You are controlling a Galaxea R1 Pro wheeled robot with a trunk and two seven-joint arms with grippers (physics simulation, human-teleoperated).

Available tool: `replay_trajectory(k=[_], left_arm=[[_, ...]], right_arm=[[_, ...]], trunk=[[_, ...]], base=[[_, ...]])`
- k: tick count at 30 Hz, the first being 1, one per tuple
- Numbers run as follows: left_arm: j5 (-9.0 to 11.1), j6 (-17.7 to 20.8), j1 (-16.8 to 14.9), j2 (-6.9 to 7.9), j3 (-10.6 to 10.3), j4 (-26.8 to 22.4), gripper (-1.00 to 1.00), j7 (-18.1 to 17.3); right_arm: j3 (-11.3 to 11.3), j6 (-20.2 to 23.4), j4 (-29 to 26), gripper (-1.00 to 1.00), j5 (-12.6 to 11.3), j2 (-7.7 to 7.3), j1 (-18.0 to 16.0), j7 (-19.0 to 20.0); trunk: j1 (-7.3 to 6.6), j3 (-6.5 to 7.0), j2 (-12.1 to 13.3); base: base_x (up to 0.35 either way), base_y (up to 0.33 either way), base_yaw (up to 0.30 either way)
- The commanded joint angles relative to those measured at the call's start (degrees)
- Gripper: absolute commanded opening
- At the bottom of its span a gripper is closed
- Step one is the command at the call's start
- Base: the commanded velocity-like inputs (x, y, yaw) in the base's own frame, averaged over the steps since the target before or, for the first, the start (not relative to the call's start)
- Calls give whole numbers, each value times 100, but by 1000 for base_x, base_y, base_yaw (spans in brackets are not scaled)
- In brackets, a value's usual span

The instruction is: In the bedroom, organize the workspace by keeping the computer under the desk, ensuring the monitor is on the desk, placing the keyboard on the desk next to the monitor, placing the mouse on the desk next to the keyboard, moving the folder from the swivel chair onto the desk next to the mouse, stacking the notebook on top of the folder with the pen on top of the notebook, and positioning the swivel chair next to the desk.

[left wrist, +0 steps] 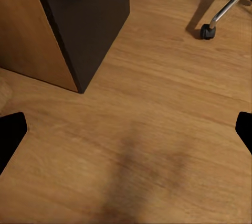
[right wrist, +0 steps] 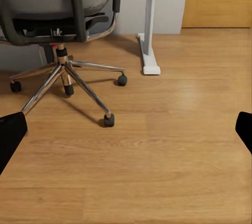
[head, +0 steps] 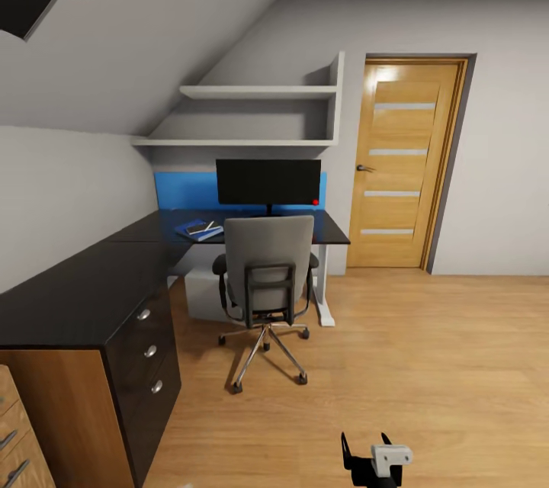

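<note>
Fingers (right wrist: 11, 137) of both grippers spread wide over bare floor (right wrist: 157, 145); chair (right wrist: 58, 3) ahead of right fingers.

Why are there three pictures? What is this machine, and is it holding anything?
It is a robot on wheels with two arms, drawn by a computer. The big picture is from its head: a glossy black desk with a wide black monitor, a bright-blue folder with something dark and a thin white stick on it, and a grey swivel chair in front. The grey and black part at the bottom is one of its arms. The other two pictures come from cameras near its hands. The left hand and right hand are open, holding nothing, over the light wood floor.
</note>
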Motion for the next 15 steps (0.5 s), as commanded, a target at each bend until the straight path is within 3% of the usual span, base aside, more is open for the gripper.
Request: replay_trajectory(k=[1, 6, 15], left_arm=[[-1, -91, 46, 0, -56, 0, 100, 54], [-11, -365, 227, -2, -65, 8, 100, 77], [-15, -448, 289, 10, -67, 10, 100, 87]], right_arm=[[49, -33, 13, 100, -18, 3, 1, -38], [49, -71, 13, 100, -21, 5, 20, -38], [49, -56, 11, 100, -20, 6, 27, -37]], trunk=[[-23, 12, 38], [-133, 102, 239], [-331, 266, 600]], base=[[0, 0, 0], [0, 0, 0], [0, 0, 0]])
